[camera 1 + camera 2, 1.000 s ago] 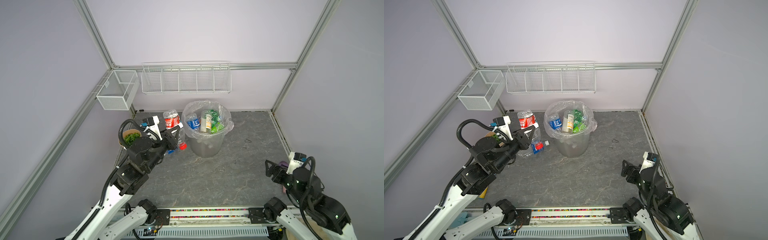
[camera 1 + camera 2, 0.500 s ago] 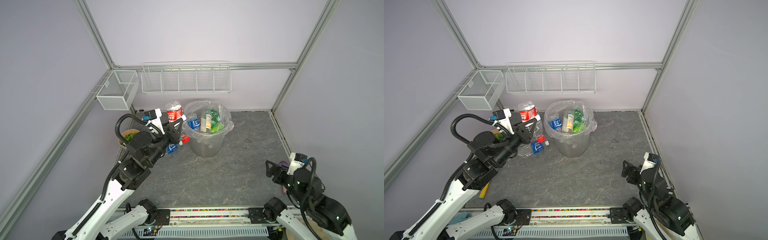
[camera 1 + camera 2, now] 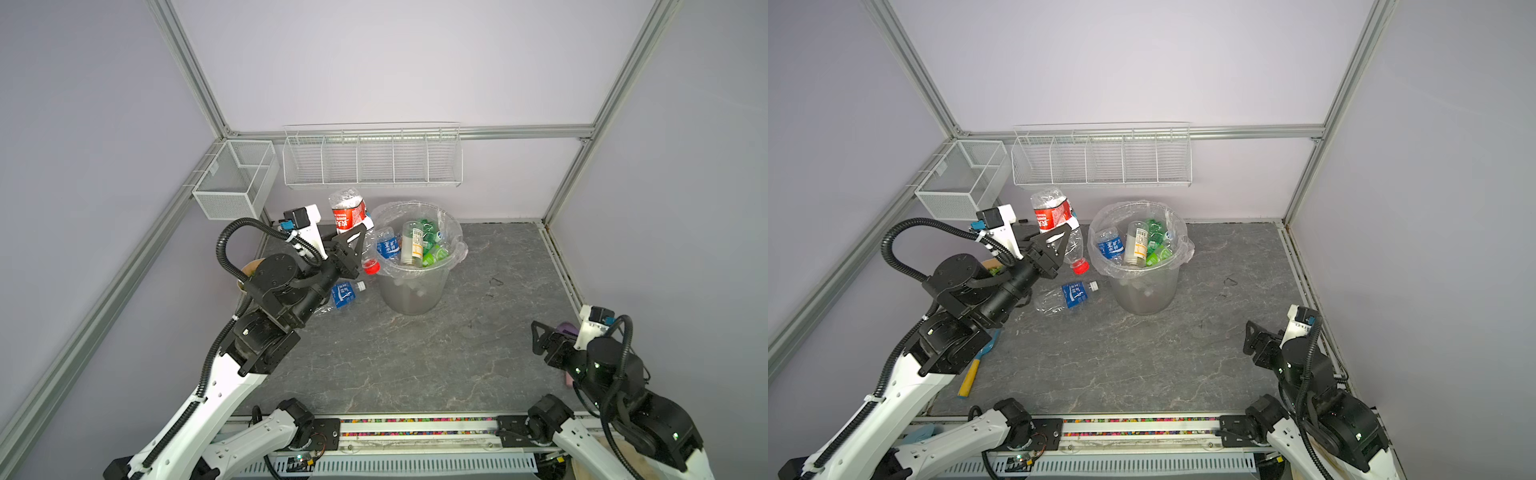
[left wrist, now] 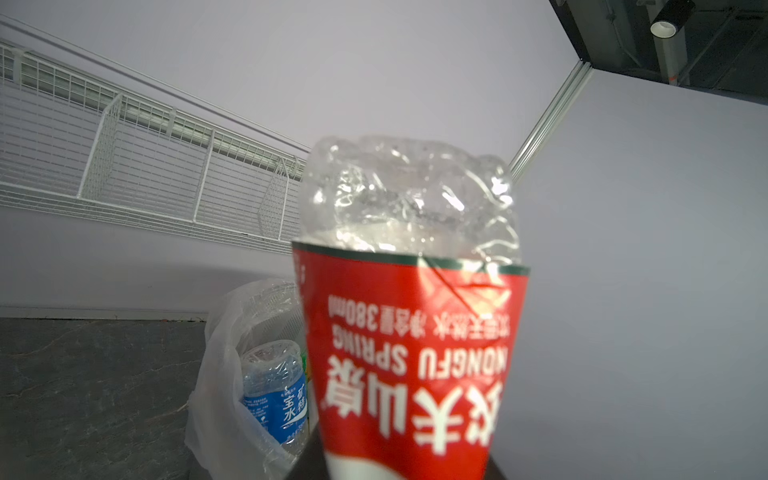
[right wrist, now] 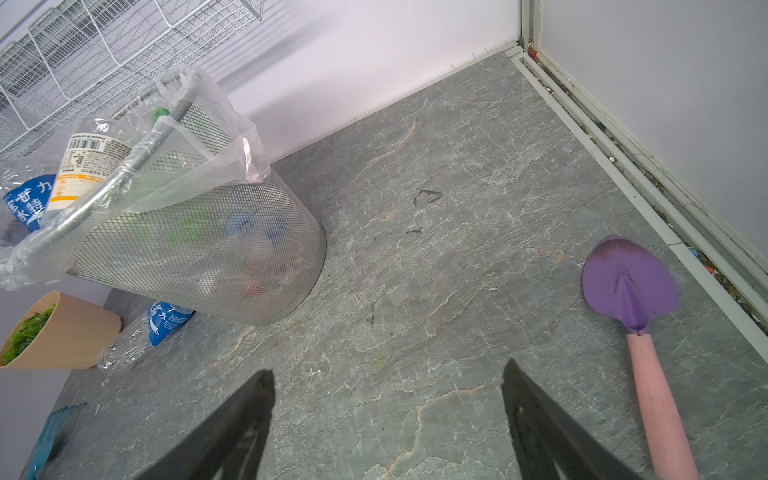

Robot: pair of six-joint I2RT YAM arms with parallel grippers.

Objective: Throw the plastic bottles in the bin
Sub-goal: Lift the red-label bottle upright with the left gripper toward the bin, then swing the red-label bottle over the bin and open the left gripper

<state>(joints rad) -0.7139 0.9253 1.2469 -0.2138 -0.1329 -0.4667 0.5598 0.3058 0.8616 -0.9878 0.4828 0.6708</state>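
In both top views: pinched tight in the left gripper, a red-label bottle, upside down, red cap low, up in the air. Just past the fingertips, the bin, many bottles inside. Down on the floor near that gripper, a blue-label bottle lying flat. Well apart from the bin, the right gripper, spread wide, holding nothing.

From the left wrist: red-label bottle right in front, bin just behind it.

From the right wrist: two fingers wide apart over bare floor, bin ahead, purple spade near one finger.
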